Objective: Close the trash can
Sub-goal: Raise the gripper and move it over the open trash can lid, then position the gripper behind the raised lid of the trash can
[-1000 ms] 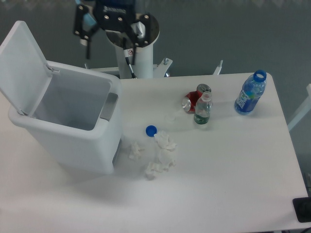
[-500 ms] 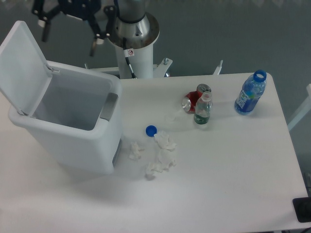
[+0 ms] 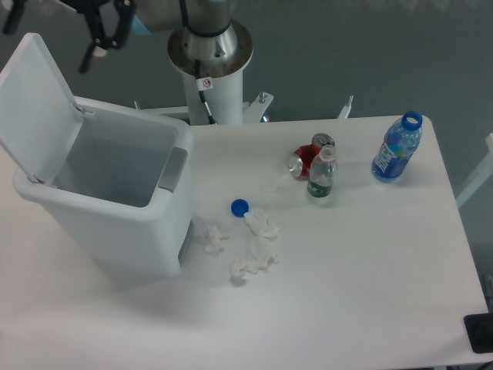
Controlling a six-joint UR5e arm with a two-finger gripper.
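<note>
Fingers spread, the gripper [image 3: 52,31] has swung leftward above the raised lid [image 3: 37,100] of the trash can [image 3: 115,196].

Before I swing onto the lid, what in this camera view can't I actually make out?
- Gripper: top edge cuts it off; both fingers still show, spread open.
- Trash can bottom: hidden by its own walls.
- Lid rear face and hinge: turned away from the camera.
- Red can: partly behind the small bottle.

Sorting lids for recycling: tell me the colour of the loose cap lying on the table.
Blue; the cap shows clearly in the fixed camera view.
</note>
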